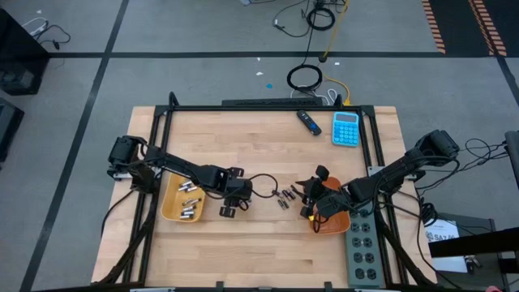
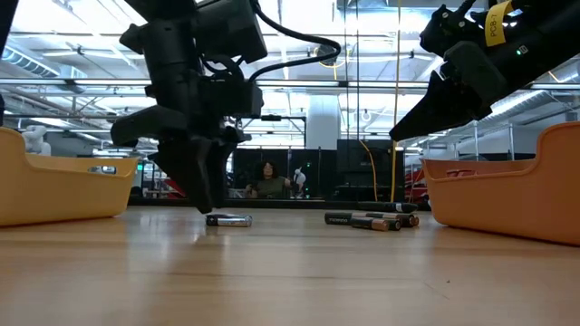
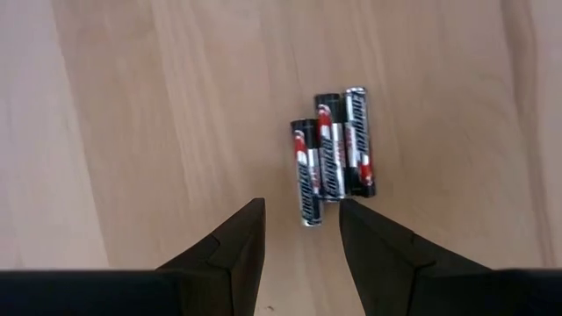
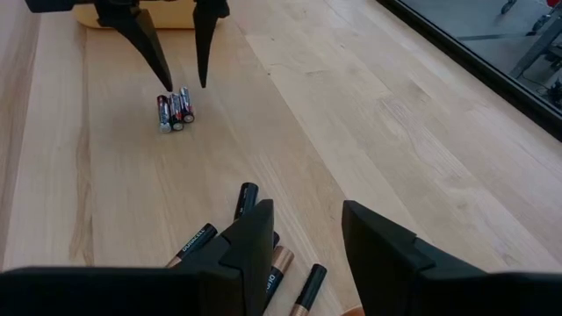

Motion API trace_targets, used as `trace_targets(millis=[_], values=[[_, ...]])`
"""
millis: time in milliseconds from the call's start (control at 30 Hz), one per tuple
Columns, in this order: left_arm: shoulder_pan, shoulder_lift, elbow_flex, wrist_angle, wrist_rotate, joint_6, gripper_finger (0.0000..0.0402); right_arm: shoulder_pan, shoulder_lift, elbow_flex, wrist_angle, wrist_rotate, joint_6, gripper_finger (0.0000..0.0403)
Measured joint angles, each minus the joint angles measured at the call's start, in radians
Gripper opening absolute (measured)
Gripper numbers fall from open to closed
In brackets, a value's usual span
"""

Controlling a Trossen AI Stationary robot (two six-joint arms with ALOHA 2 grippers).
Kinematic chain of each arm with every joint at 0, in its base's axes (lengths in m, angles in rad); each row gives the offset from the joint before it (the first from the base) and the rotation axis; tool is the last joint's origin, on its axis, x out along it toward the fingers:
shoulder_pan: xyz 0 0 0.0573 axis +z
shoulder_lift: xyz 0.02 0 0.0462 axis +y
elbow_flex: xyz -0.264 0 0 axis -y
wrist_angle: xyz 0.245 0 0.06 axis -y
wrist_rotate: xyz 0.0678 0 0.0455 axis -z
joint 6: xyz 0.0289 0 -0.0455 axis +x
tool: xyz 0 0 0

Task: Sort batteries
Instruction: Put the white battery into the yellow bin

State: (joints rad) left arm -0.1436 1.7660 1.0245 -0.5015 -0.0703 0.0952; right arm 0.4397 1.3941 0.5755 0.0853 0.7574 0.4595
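Observation:
Three dark batteries with red bands (image 3: 332, 154) lie side by side on the wooden table, just ahead of my left gripper (image 3: 299, 230). That gripper points steeply down over them, open, with nothing between its fingers; the right wrist view shows them (image 4: 174, 111) below its fingertips. Several dark, copper-ended batteries (image 4: 263, 241) lie loose at the table's middle (image 1: 284, 196), in front of my right gripper (image 4: 307, 237). It hangs open and slanted above them. Silver batteries (image 1: 190, 203) lie in the left orange tray (image 1: 169, 204). The right orange tray (image 1: 339, 223) sits under my right arm.
A blue calculator (image 1: 345, 128) and a dark remote control (image 1: 308, 122) lie at the far edge. A grey socket panel (image 1: 362, 247) sits at the near right. A black frame (image 1: 268, 106) borders the table. A person (image 2: 268, 181) shows in the room behind.

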Motion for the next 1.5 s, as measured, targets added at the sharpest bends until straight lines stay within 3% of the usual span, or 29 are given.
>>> trace_targets(millis=[733,1067,1500], values=[[0.000,0.000,-0.001,-0.005,0.016,0.026,0.0157,0.000,0.000,0.000,0.000,0.000,0.000,0.0130],[0.000,0.060,0.002,0.016,0.014,0.051,0.0157,0.001,0.000,0.000,0.000,-0.001,0.000,0.0130],[0.026,0.064,0.001,0.031,-0.049,0.042,0.0157,0.001,0.000,0.000,0.000,-0.001,0.000,0.0130]])
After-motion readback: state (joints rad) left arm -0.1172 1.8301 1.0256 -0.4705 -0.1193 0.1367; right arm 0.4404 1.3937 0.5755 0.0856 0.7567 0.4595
